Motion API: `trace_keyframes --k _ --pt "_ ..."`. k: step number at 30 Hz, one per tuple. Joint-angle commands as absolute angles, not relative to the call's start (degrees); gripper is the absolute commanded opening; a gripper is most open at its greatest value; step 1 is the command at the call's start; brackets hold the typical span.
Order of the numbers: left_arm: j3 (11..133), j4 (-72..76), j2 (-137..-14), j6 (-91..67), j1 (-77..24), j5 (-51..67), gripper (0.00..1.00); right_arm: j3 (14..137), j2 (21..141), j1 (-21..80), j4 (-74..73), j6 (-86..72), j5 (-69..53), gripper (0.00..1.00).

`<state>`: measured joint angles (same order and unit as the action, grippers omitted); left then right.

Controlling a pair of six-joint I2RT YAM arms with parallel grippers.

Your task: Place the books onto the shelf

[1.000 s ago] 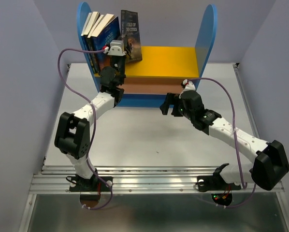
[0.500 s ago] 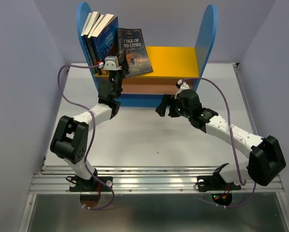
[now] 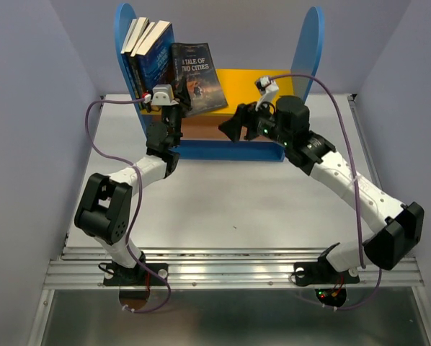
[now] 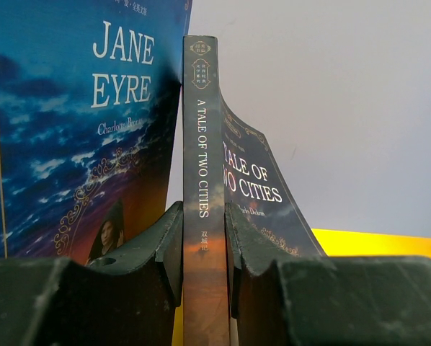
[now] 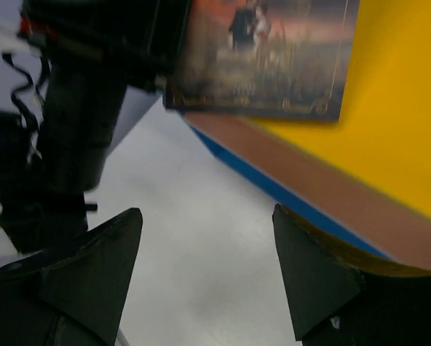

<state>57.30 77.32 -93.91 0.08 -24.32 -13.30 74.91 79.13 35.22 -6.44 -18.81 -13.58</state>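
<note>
The shelf [image 3: 313, 50] has blue round-topped side panels and a yellow upper board [image 3: 262, 83]. Several books [image 3: 147, 47] lean against its left panel, with Jane Eyre [image 4: 78, 130] the outermost. Beside them, A Tale of Two Cities [image 3: 199, 76] stands on the yellow board, tilted to the left. My left gripper [image 3: 169, 108] is shut on the lower part of its spine [image 4: 202, 144]. My right gripper [image 3: 233, 127] hovers open in front of the shelf's middle, right of that book. Its fingers [image 5: 104, 259] hold nothing, over the table and the brown lower board [image 5: 323, 194].
The shelf stands at the far edge of the grey table [image 3: 230, 202]. Lilac walls close in both sides. The left arm [image 5: 78, 108] is close on the left of my right gripper. The right half of the yellow board [image 5: 403, 108] is bare.
The right arm has risen and swung left towards the shelf front, its jaws narrowing a little. A Tale of Two Cities has turned and tilted leftward in the left gripper.
</note>
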Motion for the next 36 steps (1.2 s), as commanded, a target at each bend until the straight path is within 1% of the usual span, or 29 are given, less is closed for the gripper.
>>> trace_keyframes --k 1,3,4,5,6,7,10,13,15,16,17,22,28,36 --pt "56.8 119.1 -91.7 0.8 -25.0 -12.7 0.0 87.1 86.9 35.0 -9.7 -19.5 -2.6 0.69" --pt "57.5 119.0 -91.6 0.9 -25.2 -12.7 0.0 94.3 92.9 32.4 -12.9 -20.4 -2.4 0.62" --pt "57.8 119.1 -91.6 1.0 -25.3 -12.7 0.0 96.5 94.9 31.4 -14.0 -21.3 -2.9 0.54" --pt "58.1 118.9 -91.6 1.2 -25.5 -12.7 0.0 98.7 96.6 30.5 -16.0 -20.9 -5.2 0.51" --pt "58.7 118.7 -91.6 1.3 -25.6 -12.6 0.0 102.4 99.1 29.9 -17.0 -20.0 -5.9 0.48" --pt "59.1 118.1 -91.7 1.5 -25.6 -12.6 0.0 103.4 99.9 29.9 -18.5 -18.3 -5.9 0.43" --pt "59.9 117.9 -92.0 1.9 -25.6 -12.5 0.0 104.2 100.5 29.9 -19.4 -13.8 -8.2 0.39" --pt "60.4 117.8 -92.2 2.2 -25.6 -12.2 0.0 104.8 101.1 29.9 -21.8 -10.1 -8.7 0.34" --pt "60.6 117.5 -92.3 2.1 -25.7 -12.0 0.0 105.0 101.5 29.9 -23.2 -8.8 -10.2 0.34" --pt "60.8 117.4 -92.4 2.0 -25.6 -12.0 0.0 105.2 101.9 29.9 -23.6 -8.5 -11.1 0.31" --pt "60.8 117.2 -92.5 2.0 -25.6 -12.2 0.0 105.7 102.7 29.9 -24.6 -7.1 -13.3 0.31" --pt "61.2 116.6 -92.1 1.0 -25.6 -11.7 0.0 109.2 106.9 29.9 -27.4 -4.8 -17.2 0.24" --pt "59.2 115.8 -89.7 -3.7 -25.8 -8.4 0.0 115.9 114.0 29.9 -27.9 -6.1 -19.0 0.2" --pt "57.6 114.8 -89.6 -8.3 -25.8 -4.4 0.0 125.9 123.7 31.6 -26.0 -7.8 -21.5 0.19"
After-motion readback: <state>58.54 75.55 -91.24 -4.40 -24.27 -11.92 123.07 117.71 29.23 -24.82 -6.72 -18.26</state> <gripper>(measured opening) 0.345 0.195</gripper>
